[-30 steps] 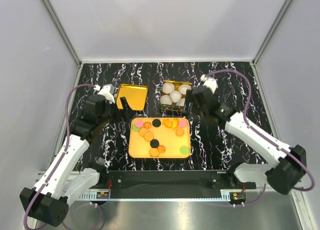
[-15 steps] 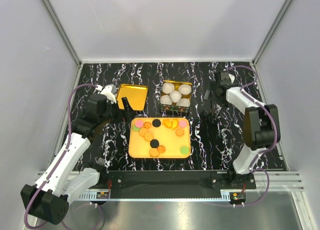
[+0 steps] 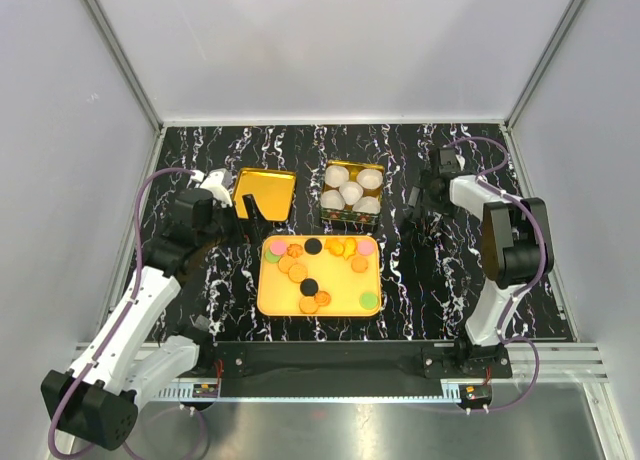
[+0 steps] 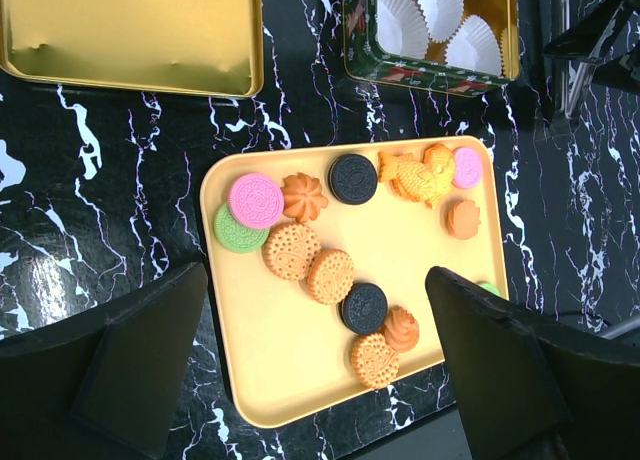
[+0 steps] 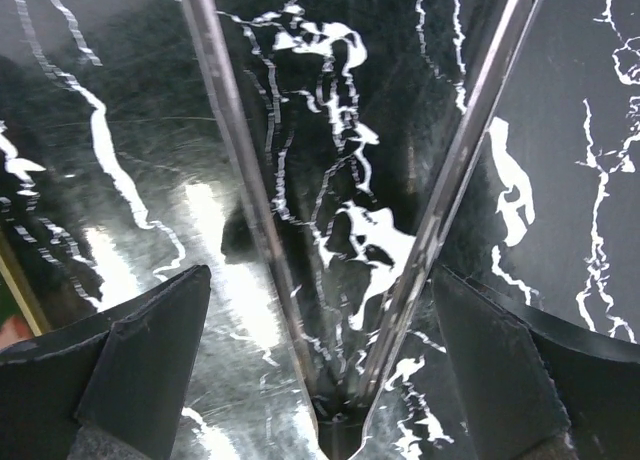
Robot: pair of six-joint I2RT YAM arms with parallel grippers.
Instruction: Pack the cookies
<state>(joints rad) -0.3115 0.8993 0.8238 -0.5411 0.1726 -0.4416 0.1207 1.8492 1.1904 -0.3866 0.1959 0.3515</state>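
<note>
Cookies crowd a yellow tray mid-worktop; left jaws spread at its far-left corner, right jaws spread right of the tin.

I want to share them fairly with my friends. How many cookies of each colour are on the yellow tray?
Orange cookies: 8
Black cookies: 2
Pink cookies: 2
Green cookies: 2
Total: 14
</note>
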